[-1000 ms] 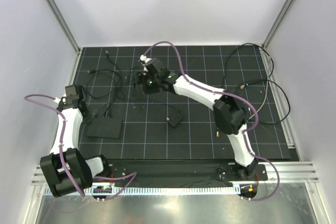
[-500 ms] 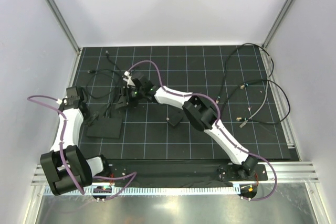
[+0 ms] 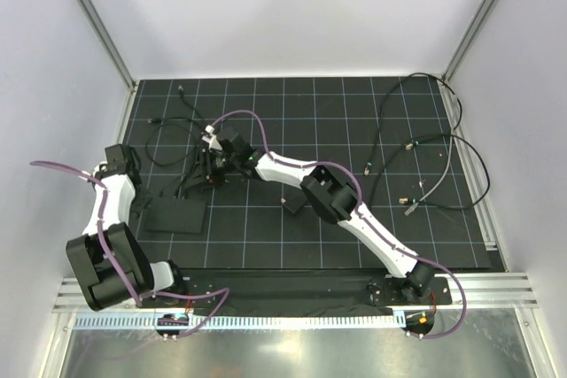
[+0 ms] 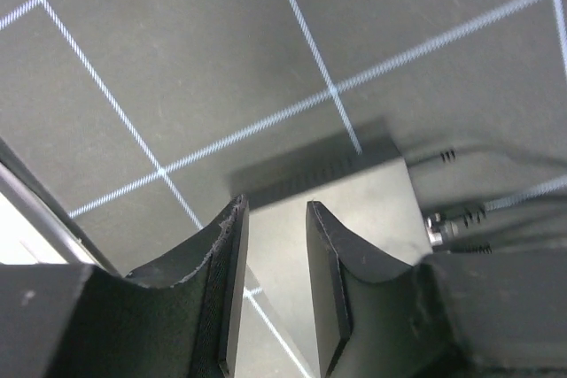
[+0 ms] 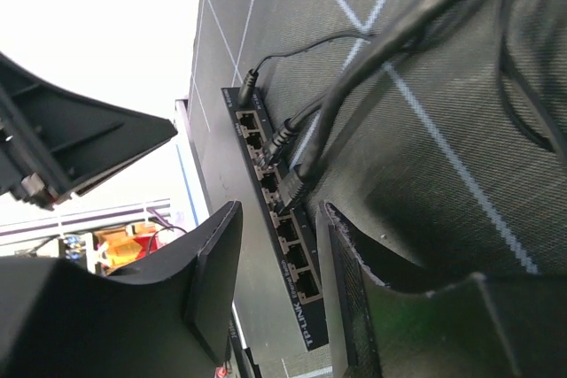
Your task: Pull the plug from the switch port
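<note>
The switch [image 3: 177,215] is a flat black box on the left of the mat, with its row of ports [image 5: 285,238] on the far long edge. A black plug [image 5: 293,187] sits in one port, and two more leads enter farther along that edge. My right gripper [image 5: 279,215] is open, its fingertips just short of the plug with nothing between them. In the top view that right gripper [image 3: 209,173] hangs over the cables behind the switch. My left gripper [image 4: 275,217] is open over the switch's top [image 4: 363,205] near a corner. From above, the left gripper [image 3: 139,198] is at the box's left end.
A small black square block [image 3: 296,201] lies mid-mat under the right arm. Thin black cables [image 3: 182,130] loop behind the switch. Longer cables with loose connectors [image 3: 416,190] sprawl on the right side. Grey walls and metal rails enclose the mat.
The right arm swung left from mid-mat to the cables at the switch's far edge, and its jaws narrowed. The left wrist shifted slightly by the switch's left end.
</note>
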`<state>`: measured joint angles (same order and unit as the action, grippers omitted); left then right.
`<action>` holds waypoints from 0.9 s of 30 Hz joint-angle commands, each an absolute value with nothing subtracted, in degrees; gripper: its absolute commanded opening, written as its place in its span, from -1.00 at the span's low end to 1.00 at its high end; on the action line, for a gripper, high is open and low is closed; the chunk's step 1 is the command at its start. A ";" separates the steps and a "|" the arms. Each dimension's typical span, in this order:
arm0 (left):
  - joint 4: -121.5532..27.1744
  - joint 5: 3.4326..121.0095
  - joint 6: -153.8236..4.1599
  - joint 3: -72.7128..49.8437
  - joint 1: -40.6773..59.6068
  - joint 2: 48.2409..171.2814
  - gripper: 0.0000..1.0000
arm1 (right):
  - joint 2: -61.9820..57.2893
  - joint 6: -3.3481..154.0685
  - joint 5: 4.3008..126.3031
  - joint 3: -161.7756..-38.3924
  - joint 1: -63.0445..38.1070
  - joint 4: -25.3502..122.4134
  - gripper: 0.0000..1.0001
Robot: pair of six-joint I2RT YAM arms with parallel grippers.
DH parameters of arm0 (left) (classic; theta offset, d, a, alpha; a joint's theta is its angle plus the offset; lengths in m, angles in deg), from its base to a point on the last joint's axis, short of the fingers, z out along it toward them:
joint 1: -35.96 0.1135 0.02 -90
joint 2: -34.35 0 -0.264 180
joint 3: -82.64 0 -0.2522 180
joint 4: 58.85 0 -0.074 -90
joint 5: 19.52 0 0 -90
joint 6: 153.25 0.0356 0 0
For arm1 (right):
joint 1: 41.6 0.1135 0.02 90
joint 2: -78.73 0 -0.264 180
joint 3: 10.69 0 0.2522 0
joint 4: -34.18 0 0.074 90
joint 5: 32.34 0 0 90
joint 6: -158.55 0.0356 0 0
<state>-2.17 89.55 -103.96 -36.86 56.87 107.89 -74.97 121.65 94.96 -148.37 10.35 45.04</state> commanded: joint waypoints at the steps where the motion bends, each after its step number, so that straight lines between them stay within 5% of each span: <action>1: -7.19 88.88 -103.86 -34.21 57.85 110.46 -0.25 | -75.16 125.05 95.98 -149.34 10.52 42.31 -0.10; 27: -11.07 66.09 -107.63 -45.19 57.85 106.26 -0.30 | -72.53 131.12 100.29 -140.12 10.88 36.86 -0.07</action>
<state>-11.90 69.20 -106.28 -42.59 57.53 108.48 -75.89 131.74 99.81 -142.38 10.48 35.79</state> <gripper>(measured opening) 0.349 0.463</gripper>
